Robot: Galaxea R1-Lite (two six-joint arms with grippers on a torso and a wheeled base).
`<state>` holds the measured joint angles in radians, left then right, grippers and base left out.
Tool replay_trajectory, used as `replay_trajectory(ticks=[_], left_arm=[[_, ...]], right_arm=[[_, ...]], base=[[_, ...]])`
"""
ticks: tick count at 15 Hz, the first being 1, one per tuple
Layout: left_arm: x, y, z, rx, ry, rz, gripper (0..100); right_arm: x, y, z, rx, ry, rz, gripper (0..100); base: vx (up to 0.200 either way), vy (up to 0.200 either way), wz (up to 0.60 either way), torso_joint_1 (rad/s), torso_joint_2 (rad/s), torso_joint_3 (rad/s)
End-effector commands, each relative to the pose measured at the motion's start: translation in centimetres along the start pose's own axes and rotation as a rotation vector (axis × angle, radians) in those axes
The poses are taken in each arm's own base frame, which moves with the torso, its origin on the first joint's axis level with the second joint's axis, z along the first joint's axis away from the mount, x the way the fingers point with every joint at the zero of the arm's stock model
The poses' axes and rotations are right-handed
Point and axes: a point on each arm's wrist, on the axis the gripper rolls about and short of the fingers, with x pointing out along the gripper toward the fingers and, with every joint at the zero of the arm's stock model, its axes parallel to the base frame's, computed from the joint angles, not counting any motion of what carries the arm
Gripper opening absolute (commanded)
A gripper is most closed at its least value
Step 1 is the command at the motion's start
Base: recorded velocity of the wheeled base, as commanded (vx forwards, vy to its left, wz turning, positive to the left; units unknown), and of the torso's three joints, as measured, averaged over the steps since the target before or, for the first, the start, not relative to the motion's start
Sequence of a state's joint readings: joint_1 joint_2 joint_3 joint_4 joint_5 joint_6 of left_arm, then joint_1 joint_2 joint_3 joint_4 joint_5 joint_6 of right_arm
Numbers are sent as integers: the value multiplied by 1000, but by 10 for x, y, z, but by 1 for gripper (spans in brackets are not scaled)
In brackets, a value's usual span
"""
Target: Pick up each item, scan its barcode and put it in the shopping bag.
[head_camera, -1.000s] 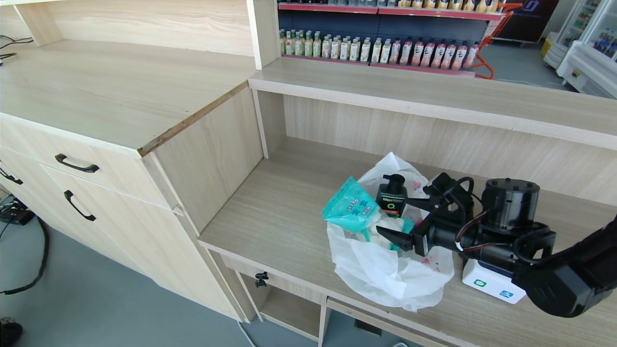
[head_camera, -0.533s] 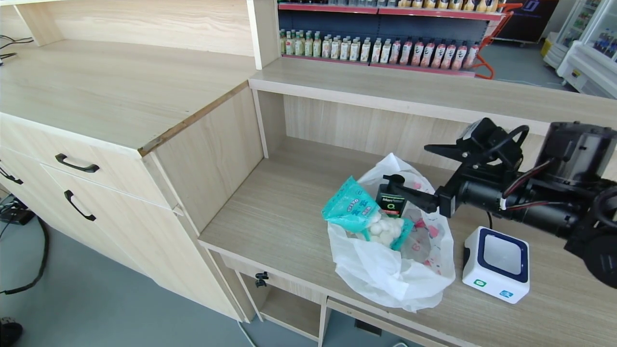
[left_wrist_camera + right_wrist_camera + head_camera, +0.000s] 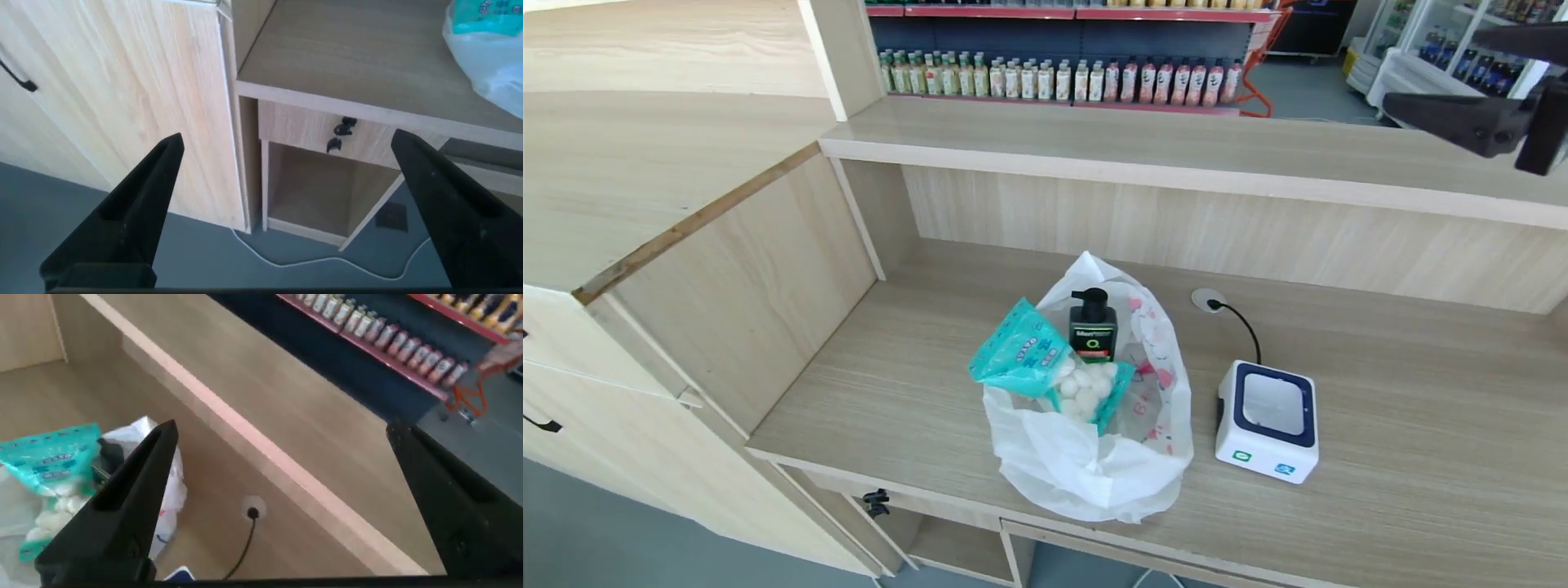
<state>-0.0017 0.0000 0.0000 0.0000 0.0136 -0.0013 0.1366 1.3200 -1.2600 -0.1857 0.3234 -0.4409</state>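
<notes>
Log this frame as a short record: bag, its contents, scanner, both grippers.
bag: white shopping bag, open, on the counter
contents: teal packet of white balls leaning out at the bag's left; black pump bottle upright behind it
scanner: white barcode scanner on the counter, right of the bag, cable attached
left gripper: open, empty, low in front of the counter
right gripper: open, empty, raised above the counter
</notes>
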Motion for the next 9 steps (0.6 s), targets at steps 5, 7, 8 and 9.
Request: replay_trajectory(ticks=[5,7,8,9], left_arm=[[0,0,0,0,2,0,100],[0,0,0,0,2,0,100],[0,0,0,0,2,0,100],[0,0,0,0,2,0,100]], right_arm=[[-113,11,-12,238,389,-468,100],[-140,40,-45,284,474,-483,100],[-155,60,-66,303,473,-488,100],[-167,76,-84,301,457,-496,100]], base=[[0,0,-240,-9,6,10],[0,0,0,0,0,0],[0,0,0,0,0,0],[0,0,0,0,0,0]])
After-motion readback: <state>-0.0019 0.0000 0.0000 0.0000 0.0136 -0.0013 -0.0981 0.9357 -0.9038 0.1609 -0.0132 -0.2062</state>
